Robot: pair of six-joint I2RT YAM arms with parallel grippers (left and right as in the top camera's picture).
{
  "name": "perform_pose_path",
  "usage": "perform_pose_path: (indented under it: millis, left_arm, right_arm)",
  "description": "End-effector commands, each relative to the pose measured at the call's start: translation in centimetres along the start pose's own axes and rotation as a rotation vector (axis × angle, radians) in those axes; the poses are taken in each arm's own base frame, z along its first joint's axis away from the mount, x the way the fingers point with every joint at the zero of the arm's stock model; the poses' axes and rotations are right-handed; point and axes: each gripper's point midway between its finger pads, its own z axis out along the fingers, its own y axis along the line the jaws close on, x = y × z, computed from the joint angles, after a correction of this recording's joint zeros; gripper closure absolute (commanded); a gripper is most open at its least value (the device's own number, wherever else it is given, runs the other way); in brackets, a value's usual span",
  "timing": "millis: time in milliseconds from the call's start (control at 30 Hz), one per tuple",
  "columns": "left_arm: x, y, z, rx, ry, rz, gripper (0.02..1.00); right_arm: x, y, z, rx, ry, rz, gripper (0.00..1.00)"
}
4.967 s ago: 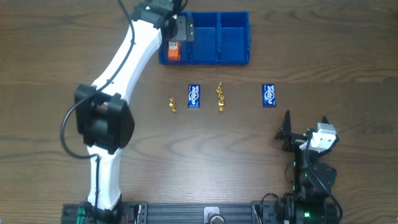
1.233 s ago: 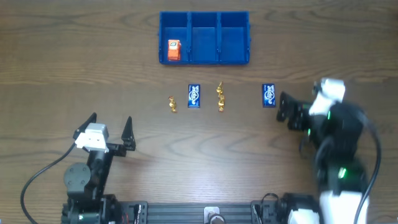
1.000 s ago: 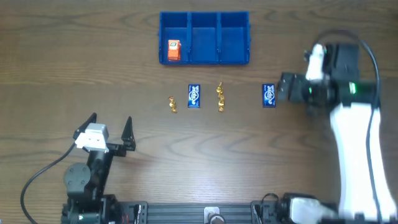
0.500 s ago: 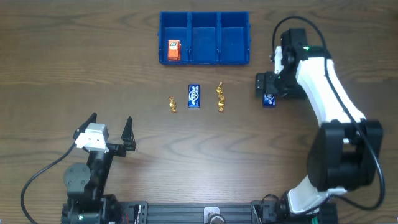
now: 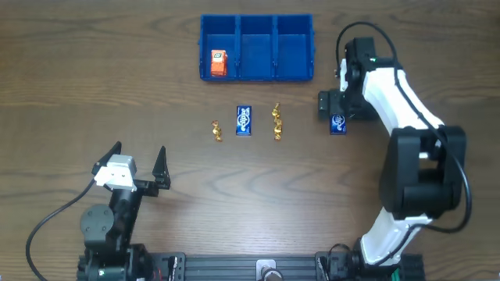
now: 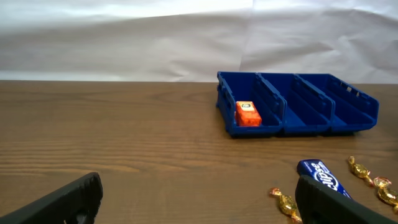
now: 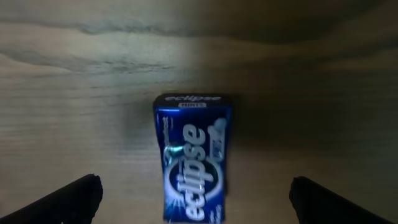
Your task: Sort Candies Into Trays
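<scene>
Mint pack point(image 7: 191, 163) lies between my right gripper's point(image 7: 198, 202) spread jaws; tray point(image 5: 273, 76), top centre, holds one orange candy point(image 5: 218, 63), left compartment.

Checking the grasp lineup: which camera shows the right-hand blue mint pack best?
The right wrist view: the mint pack lies whole, centred under the open right gripper. The top view shows it partly covered by that gripper. The left wrist view's blue pack is the other one, between gold candies.
</scene>
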Motion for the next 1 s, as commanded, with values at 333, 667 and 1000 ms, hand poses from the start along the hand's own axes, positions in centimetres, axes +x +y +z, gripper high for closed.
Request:
perform_pose_path:
  millis: [333,667,1000]
  left_arm:
    - [1.6,0.0,0.1,0.01,0.045,0.005,0.02]
    - [1.6,0.0,0.1,0.01,0.045,0.005,0.02]
    - [1.6,0.0,0.1,0.01,0.045,0.005,0.02]
  right_arm:
    - [0.0,0.8,2.4,0.015,0.042,-0.037,0.172]
    - [0.2,0.7,2.5,0.018,0.047,-0.036,0.244]
    - [0.7,0.6,3.0,0.02,0.068,-0.028,0.305]
